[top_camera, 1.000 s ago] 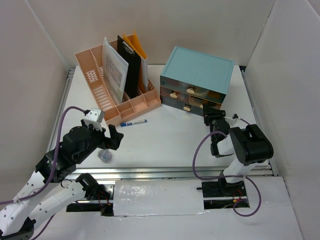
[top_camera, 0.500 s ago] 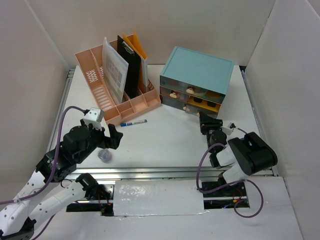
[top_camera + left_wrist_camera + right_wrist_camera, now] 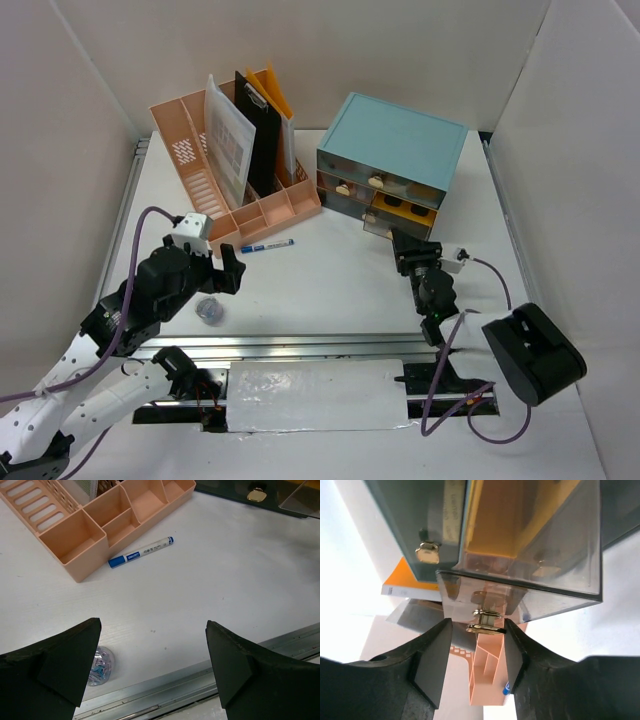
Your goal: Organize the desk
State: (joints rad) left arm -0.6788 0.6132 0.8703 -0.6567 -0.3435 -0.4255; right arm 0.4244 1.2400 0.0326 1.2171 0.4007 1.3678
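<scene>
The right tool (image 3: 476,626) stood open around a drawer's (image 3: 530,555) brass knob (image 3: 485,621) at frame centre; the left tool (image 3: 152,626) hung wide open, empty, above the table (image 3: 200,580).

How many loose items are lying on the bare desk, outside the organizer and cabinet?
2. A blue marker lies in front of the pink organizer; a small clear container sits near the front rail. Others may be hidden.

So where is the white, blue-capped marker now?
In the top view the white, blue-capped marker lies flat on the white desk, left of centre, just in front of the pink slotted plastic organizer.
</scene>
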